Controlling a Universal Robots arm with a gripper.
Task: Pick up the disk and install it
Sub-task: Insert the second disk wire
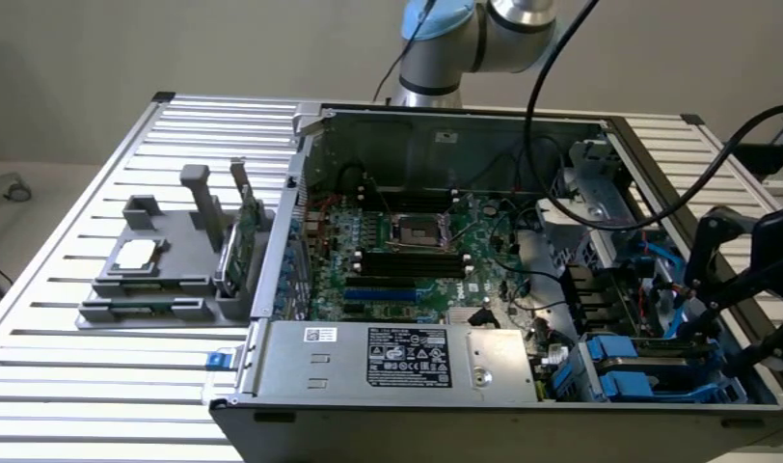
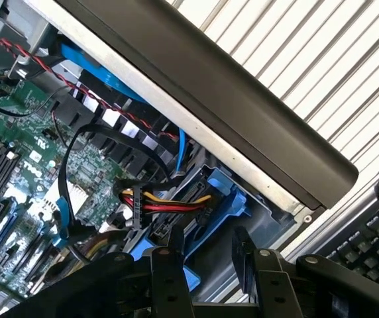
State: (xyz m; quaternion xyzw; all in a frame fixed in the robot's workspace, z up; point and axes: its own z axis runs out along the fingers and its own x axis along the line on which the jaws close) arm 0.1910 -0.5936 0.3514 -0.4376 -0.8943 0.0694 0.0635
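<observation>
We're low at the open grey metal PC case (image 1: 495,429) corner, black gripper (image 2: 206,255) at a slant to the silver-grey disk (image 2: 219,192) in its blue carrier. Clamped or loose, can't tell.

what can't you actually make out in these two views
the disk, wrist view: metal body and label hidden behind cables and the tool
power supply label, exterior view: print too small to read
keyboard, wrist view: cut off by the edge

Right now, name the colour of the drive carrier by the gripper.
Drive carrier: bright blue, clearest in the wrist view.
</observation>
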